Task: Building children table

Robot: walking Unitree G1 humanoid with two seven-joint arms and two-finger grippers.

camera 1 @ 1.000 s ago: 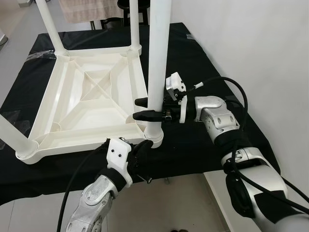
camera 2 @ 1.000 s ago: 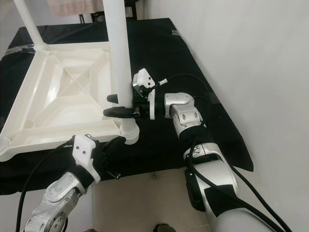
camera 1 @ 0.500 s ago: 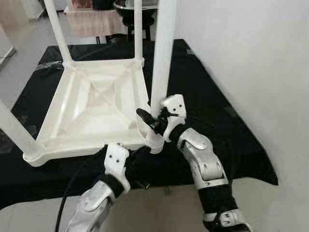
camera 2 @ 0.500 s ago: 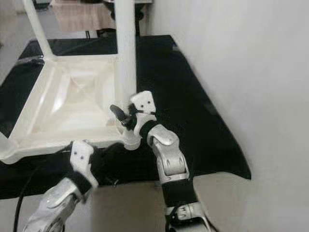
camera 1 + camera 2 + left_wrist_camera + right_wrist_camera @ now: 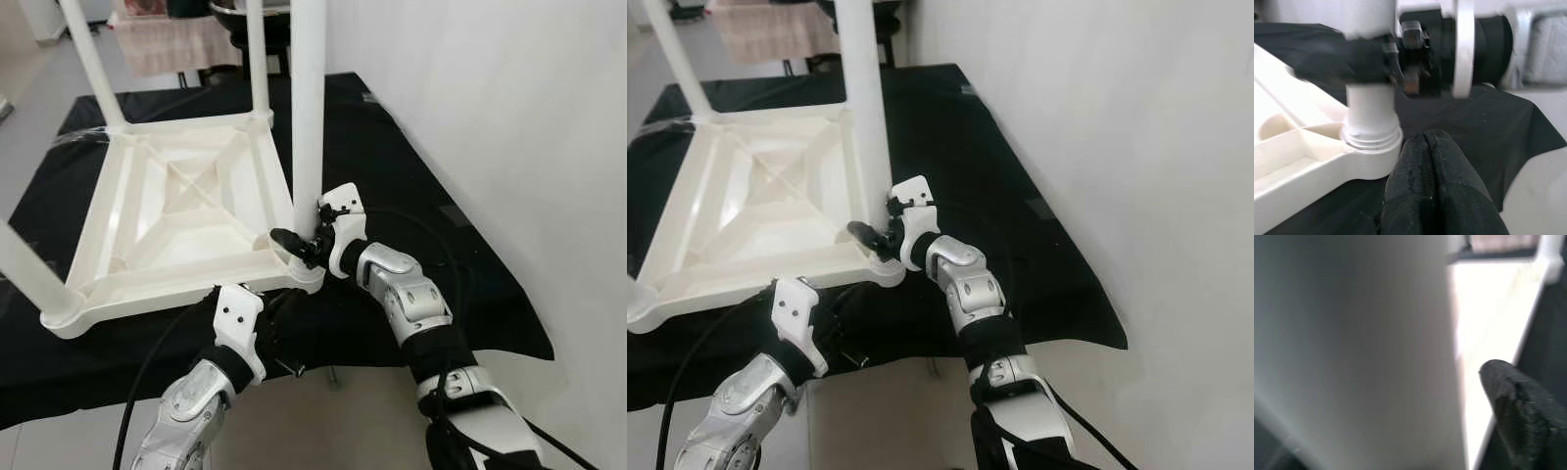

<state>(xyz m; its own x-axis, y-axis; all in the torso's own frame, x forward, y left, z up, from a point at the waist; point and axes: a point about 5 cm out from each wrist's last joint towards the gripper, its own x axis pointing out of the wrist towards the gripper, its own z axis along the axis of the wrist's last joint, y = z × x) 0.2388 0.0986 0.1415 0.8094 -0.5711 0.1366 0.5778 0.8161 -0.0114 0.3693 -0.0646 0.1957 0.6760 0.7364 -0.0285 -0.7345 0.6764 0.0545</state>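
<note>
A white plastic children's table lies upside down on a black cloth, with its legs pointing up. The near right leg stands in its corner socket. My right gripper is open around this leg just above the socket, and one black finger crosses in front of it. In the right wrist view the leg sits a little apart from a fingertip. My left gripper is shut and holds nothing. It rests on the cloth just below that corner.
A white wall runs close along the right. The cloth's front edge drops to a pale floor beside my arms. The other legs rise at the far and left corners. A draped towel and dark furniture stand behind.
My right arm has swung in from the right side and turned its wrist. Its gripper is now open around the leg lower down, near the socket. The left gripper has hardly moved.
</note>
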